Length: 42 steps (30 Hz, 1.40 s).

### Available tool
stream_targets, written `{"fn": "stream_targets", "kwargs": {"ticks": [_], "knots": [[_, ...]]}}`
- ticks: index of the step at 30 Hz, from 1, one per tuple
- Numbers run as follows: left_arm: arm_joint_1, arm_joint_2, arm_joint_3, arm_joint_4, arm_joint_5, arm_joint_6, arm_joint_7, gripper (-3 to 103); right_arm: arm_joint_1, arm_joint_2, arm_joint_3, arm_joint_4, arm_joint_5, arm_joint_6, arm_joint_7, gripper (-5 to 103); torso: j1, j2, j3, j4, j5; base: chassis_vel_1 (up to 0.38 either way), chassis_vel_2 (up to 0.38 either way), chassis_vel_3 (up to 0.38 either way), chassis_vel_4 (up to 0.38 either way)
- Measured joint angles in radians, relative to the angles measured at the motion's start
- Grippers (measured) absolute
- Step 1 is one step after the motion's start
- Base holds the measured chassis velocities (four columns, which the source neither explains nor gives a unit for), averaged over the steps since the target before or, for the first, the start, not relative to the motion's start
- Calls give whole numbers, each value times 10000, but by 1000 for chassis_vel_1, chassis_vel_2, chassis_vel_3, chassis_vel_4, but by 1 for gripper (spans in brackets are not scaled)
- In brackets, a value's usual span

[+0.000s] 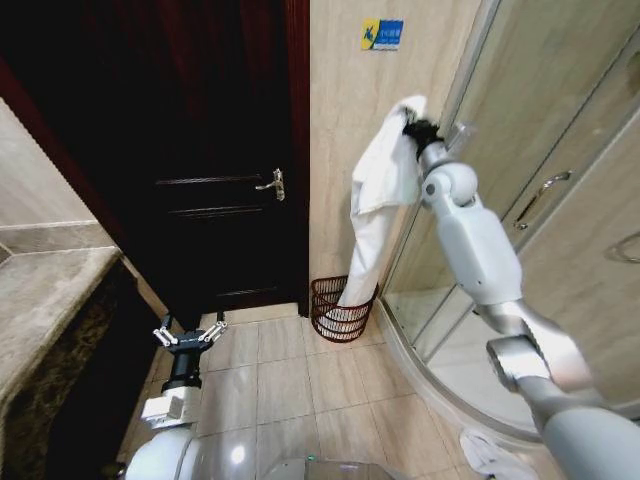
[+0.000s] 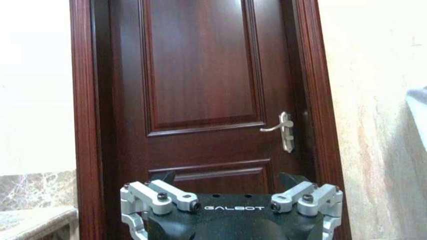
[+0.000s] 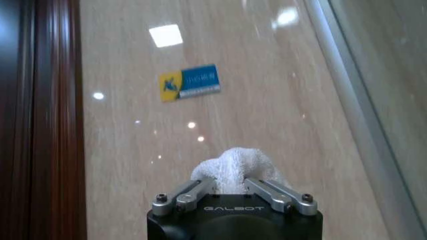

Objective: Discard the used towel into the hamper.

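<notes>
Above round wire hamper [image 1: 342, 312], limp towel [image 1: 378, 205]

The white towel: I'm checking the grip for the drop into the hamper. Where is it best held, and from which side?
By its bunched top end, approached from the room side facing the wall, as the right pincer does. The white towel then hangs long, its tail already reaching the hamper.

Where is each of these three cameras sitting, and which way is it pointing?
Head view: up on the robot's head, looking forward and down at the door, floor and hamper; both arms show.
Left wrist view: on the left arm, facing the door; the open left hand shows.
Right wrist view: on the raised right arm, facing the tiled wall; the right hand grips the towel.
Shared: the blue-yellow wall sticker, in head and right wrist views.
</notes>
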Motion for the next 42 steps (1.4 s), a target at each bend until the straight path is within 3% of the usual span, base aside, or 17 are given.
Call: {"fn": "stream_targets", "kwargs": {"ticks": [14, 18, 27, 34, 42], "knots": [[-45, -111, 141, 146, 31, -98, 79, 100, -560, 52, -199, -473, -689, 56, -383, 4, -312, -690, -373, -1, 3, 0, 0, 0, 0], [-76, -71, 144, 188, 31, -102, 99, 100, -950, -18, -229, 55, -778, -579, -369, 4, -419, -939, -520, -1, -1, 0, 0, 0, 0], [-110, -59, 113, 214, -52, -117, 106, 100, -1565, 34, -206, 420, -986, -687, -238, 4, -580, -1309, -727, 2, 2, 0, 0, 0, 0], [-131, -69, -62, 236, -213, -193, 269, 100, -3318, -227, 328, 1914, -1364, -842, 276, 4, -767, -1716, -948, -2, 3, 0, 0, 0, 0], [-141, -11, -77, 246, -219, -240, 303, 100, -4588, -240, 823, 2679, -1863, -765, 189, 4, -921, -2088, -1168, -1, 1, 0, 0, 0, 0]]}}
